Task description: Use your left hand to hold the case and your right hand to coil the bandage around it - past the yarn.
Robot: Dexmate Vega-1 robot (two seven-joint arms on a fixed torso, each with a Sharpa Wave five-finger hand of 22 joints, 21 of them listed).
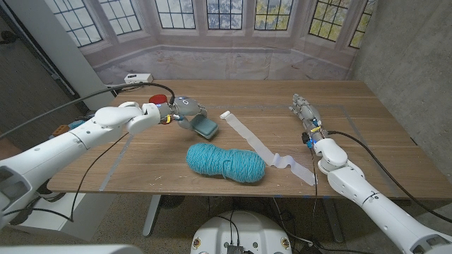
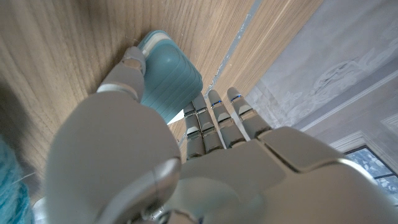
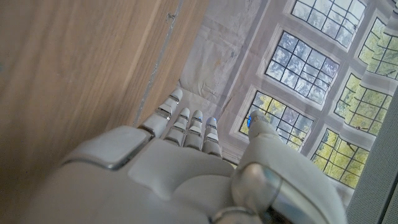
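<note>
A teal case (image 1: 205, 127) with a pale rim is held just above the wooden table (image 1: 367, 113), left of centre. My left hand (image 1: 182, 111) grips it, the thumb (image 2: 129, 67) on one edge and the fingers (image 2: 214, 118) along the other side of the case (image 2: 173, 73). A white bandage (image 1: 256, 144) runs unrolled from beside the case toward the front right. In front of both sits a ball of teal yarn (image 1: 225, 162). My right hand (image 1: 304, 111) stands at the right, apart from the bandage, its fingers (image 3: 186, 124) straight and holding nothing.
A red object (image 1: 161, 94) lies just behind my left hand, and a white box (image 1: 138, 77) with black cables sits at the table's far left corner. Small coloured items (image 1: 63, 128) show off the left edge. Tape lines mark the tabletop.
</note>
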